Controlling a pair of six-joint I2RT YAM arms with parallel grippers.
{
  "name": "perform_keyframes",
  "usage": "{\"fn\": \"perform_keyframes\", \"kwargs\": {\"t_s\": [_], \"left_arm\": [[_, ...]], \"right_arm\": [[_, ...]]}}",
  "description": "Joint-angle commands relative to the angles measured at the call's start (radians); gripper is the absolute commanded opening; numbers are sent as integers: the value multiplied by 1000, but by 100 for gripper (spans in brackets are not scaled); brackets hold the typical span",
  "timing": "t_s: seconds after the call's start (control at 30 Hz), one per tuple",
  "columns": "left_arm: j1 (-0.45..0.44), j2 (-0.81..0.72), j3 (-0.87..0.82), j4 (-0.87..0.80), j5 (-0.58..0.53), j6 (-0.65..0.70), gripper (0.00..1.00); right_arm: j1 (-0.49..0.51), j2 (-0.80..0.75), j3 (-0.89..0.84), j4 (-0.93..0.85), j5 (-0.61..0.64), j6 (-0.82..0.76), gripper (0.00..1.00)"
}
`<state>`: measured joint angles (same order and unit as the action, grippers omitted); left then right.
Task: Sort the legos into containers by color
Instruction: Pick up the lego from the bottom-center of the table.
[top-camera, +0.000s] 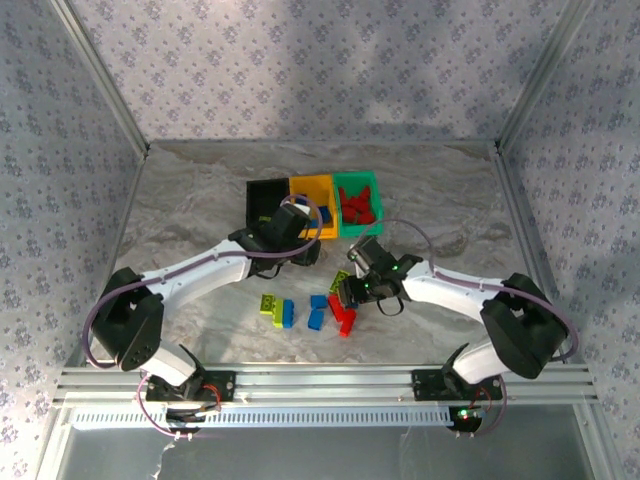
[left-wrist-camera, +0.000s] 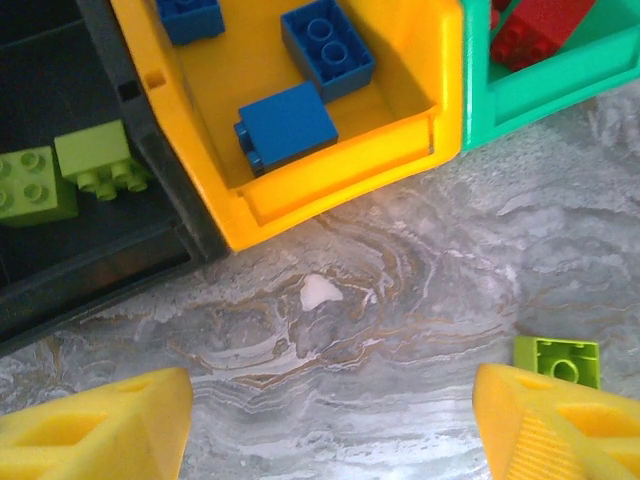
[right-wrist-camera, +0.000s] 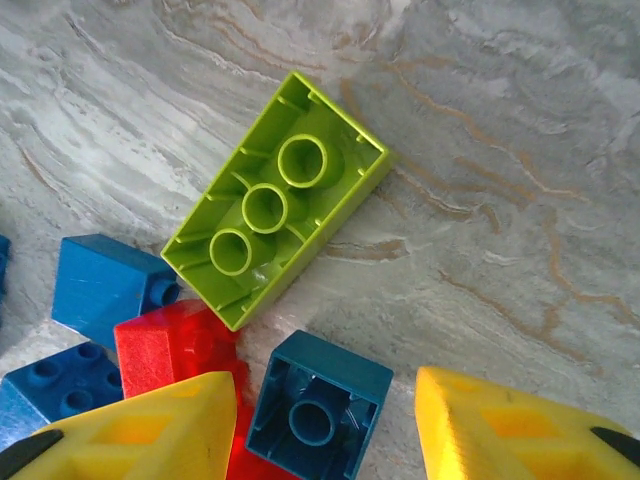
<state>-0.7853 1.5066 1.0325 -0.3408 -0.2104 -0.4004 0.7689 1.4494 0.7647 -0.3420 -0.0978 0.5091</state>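
Top: three glossy rectangular bins in a row, black bin, orange-yellow bin, green bin, on the veined marble table. Left wrist: left gripper spread, empty; three blue bricks, two lime bricks binned. Right wrist: right gripper apart, straddling one upturned hollow blue brick.

Three small open-top bins stand touching in a row at the far middle of the bench: black plastic bin left, orange-yellow plastic bin centre, green plastic bin right. The black one holds two lime green studded bricks, the orange-yellow one three blue studded bricks, the green one red studded bricks. Nearer, loose bricks lie clustered: a long lime green brick upside-down with three tubes showing, a hollow blue brick also upside-down, a red brick just beside it
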Motion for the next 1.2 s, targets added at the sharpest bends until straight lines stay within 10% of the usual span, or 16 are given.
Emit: {"fn": "perform_keyframes", "kwargs": {"t_s": [0.0, 0.47, 1.17], "left_arm": [[4, -40, -28, 31, -14, -28, 73], [8, -70, -80, 32, -20, -48, 73], [14, -93, -116, 48, -10, -59, 73]], "right_arm": [[30, 32, 55, -59, 68, 11, 52], [134, 144, 140, -180, 271, 45, 52], [148, 134, 58, -119, 222, 151, 49]]}}
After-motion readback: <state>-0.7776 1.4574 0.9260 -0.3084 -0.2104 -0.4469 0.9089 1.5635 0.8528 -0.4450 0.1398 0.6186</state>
